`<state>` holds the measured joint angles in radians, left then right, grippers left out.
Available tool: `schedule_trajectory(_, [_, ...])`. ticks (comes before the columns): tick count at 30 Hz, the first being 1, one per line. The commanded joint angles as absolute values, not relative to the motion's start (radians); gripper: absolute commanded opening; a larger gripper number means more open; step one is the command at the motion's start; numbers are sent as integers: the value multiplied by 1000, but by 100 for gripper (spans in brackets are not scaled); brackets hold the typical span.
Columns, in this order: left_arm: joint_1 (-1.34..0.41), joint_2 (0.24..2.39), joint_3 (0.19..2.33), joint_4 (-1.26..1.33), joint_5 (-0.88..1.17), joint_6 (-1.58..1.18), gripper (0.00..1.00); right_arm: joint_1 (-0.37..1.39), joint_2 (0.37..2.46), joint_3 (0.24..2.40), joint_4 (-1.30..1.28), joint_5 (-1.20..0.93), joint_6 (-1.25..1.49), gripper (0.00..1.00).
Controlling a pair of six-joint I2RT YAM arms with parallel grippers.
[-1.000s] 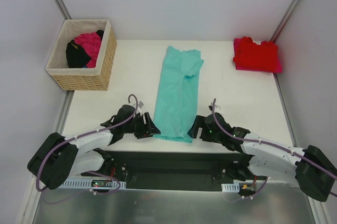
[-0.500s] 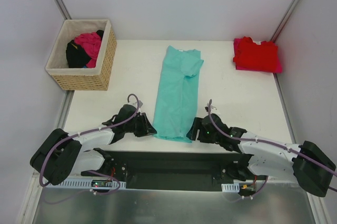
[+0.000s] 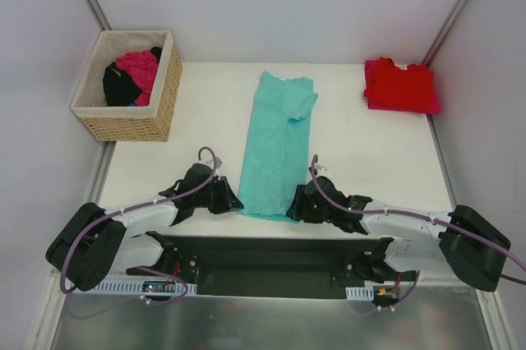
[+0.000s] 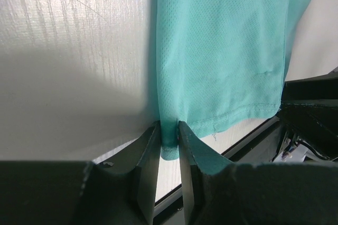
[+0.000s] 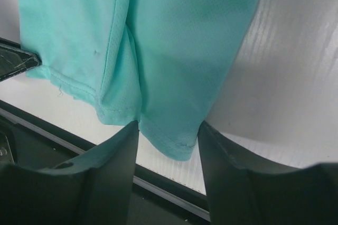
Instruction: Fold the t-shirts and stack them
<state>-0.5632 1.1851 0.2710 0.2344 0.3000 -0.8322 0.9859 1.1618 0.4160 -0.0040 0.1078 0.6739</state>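
A teal t-shirt [image 3: 278, 145] lies folded into a long strip down the middle of the white table. My left gripper [image 3: 237, 202] is at its near left corner. In the left wrist view that gripper [image 4: 169, 130] is shut on a pinch of the teal hem [image 4: 222, 50]. My right gripper [image 3: 293, 210] is at the near right corner. Its jaws [image 5: 168, 127] stand open on either side of the hem corner [image 5: 174, 40], with gaps at both fingers. A folded red t-shirt [image 3: 400, 85] rests on a pink one [image 3: 431, 106] at the back right.
A wicker basket [image 3: 131, 124] at the back left holds crumpled pink [image 3: 138, 66] and black [image 3: 119, 85] cloth. The black base rail [image 3: 271, 255] runs along the table's near edge just in front of both grippers. Grey walls close in the table on both sides.
The left gripper has closed onto the shirt's near left hem. The right gripper has slid left to the near right corner, and its jaws have narrowed around it.
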Motion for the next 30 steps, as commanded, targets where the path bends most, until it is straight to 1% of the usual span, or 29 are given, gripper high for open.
schedule_trajectory(1, [-566,1181,241,117,219,-798,21,996,1212,456,-5,81,684,49])
schedule_trajectory(2, [-566,1180,242,115,219,-799,21,994,1218,459,-5,78,678,47])
schedule_trajectory(4, [-566,1177,244,114,221,-801,20,997,1224,465,-5,75,675,45])
schedule_trajectory(6, [-566,1172,244,114,225,-804,20,997,1238,472,-5,77,670,38])
schedule_trajectory(7, [-566,1170,247,114,225,-805,20,996,1244,476,-5,74,667,31])
schedule_trajectory(8, [-566,1169,247,114,229,-807,19,996,1252,480,-5,72,667,26])
schedule_trajectory(9, [-566,1167,247,114,233,-808,19,997,1256,485,-5,71,666,15])
schedule_trajectory(10, [-566,1166,250,114,241,-808,18,996,1258,489,-15,72,664,1])
schedule_trajectory(13, [-568,1154,250,114,258,-824,16,997,1262,505,-43,77,650,1])
schedule_trajectory(18, [-594,1066,219,100,258,-856,14,1023,1195,500,-112,90,620,1])
schedule_trajectory(23, [-721,1006,236,37,155,-914,14,1067,1147,491,-166,100,606,1])
schedule_trajectory(24, [-760,1015,241,35,147,-926,14,1077,1141,497,-179,107,606,1])
schedule_trajectory(30, [-870,1101,314,37,84,-973,13,1123,1151,535,-233,123,591,1])
